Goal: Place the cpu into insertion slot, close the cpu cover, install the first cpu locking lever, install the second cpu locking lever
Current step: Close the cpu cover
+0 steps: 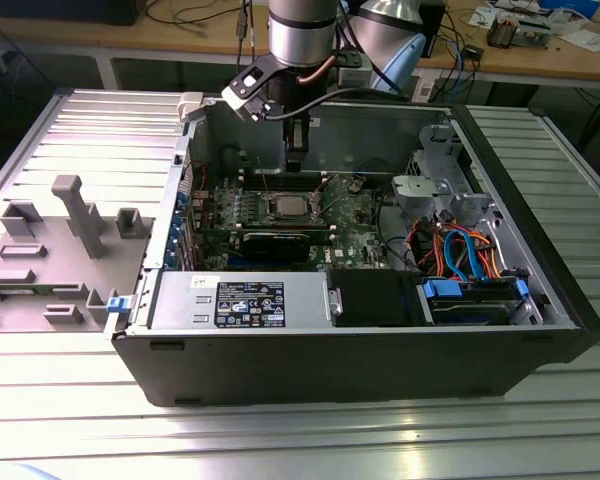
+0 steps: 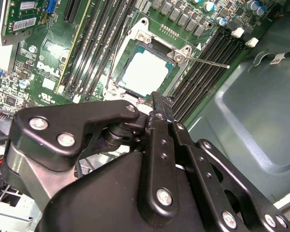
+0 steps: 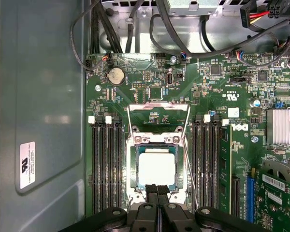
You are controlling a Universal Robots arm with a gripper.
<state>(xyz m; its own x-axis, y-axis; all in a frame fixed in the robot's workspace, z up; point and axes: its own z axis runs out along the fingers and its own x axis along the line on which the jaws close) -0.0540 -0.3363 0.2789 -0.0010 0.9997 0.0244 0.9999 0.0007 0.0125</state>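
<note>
The cpu point(image 3: 157, 168) point(image 2: 145, 72) lies flat in its socket on the green motherboard, its silver-grey top showing. In the exterior view the socket point(image 1: 288, 207) sits mid-board inside the open case. The cpu cover point(image 3: 158, 105), a thin silvery frame, stands swung up at one end of the socket, and board shows through its opening. Thin wire levers point(image 3: 191, 159) point(image 2: 208, 61) stick out loose beside the socket. My gripper point(image 3: 157, 187) point(image 2: 154, 99) point(image 1: 296, 165) hangs just above the socket's edge, fingers shut together with nothing between them.
Black memory slots point(image 3: 105, 164) flank the socket on both sides. The grey case wall point(image 3: 43, 121) rises close by. A power supply box point(image 1: 242, 300) and a drive bay with blue and orange cables point(image 1: 470, 265) fill the case's near side. A grey fixture point(image 1: 50, 250) stands outside, at the exterior view's left.
</note>
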